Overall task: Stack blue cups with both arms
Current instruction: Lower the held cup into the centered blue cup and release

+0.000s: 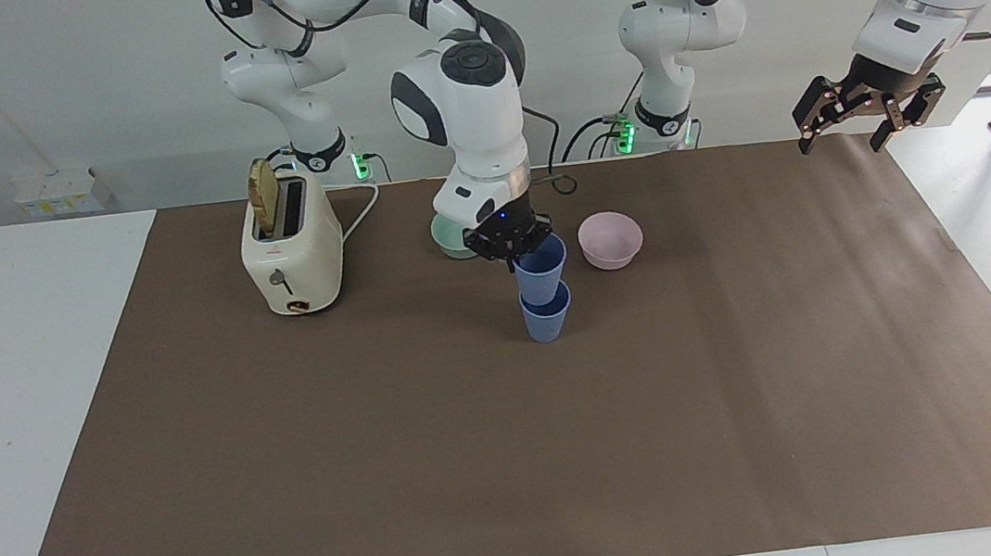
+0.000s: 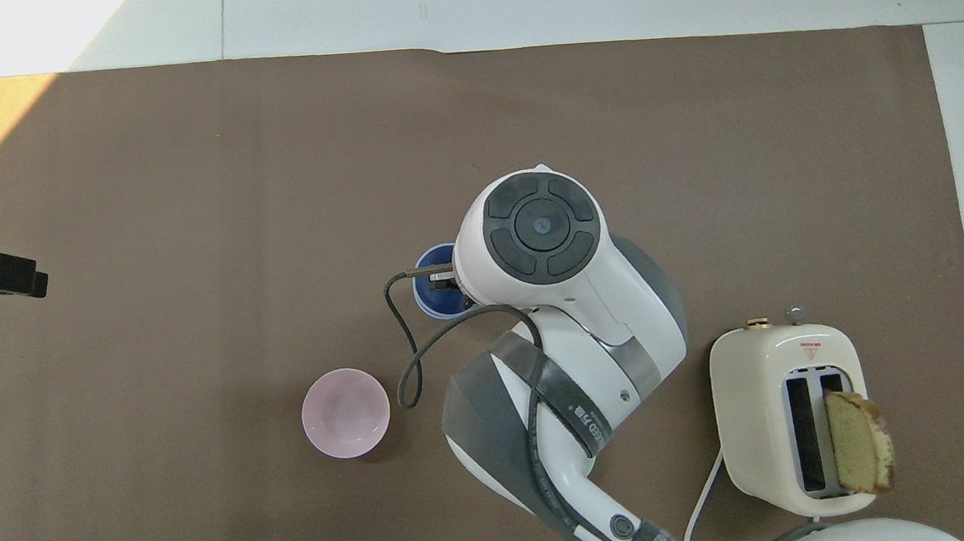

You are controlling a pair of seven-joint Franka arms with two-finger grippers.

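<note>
**Now: one cup going into the other at mid-desk**

Here the desk [image 1: 39,367] carries a brown mat [image 1: 517,462] that covers most of it. Largest on the mat is the cream toaster [image 1: 291,250], toward the right arm's end, with a slice of bread [image 1: 264,195] standing up out of a slot. Near the robots sit two bowls: a green bowl [image 1: 451,238], largely hidden in the facing view by the right arm's wrist, and a pink bowl [image 1: 611,240] just beside the cups toward the left arm's end. Neither bowl touches the cups.

The lower cup [image 1: 547,317] stands upright on the mat, a little farther from the robots than the bowls. The upper cup [image 1: 541,268] is upright too, its base sunk into the lower cup's mouth, its rim well above it. From overhead the right arm's big wrist covers most of the pair; only a blue crescent of rim [image 2: 430,284] shows.

The right hand [image 1: 511,241] comes straight down onto the upper cup and is clamped tight on its rim at the side nearer the robots.

The left hand [image 1: 868,107] hangs in the air over the mat's edge at the left arm's end, fingers spread wide, holding nothing, waiting.
</note>
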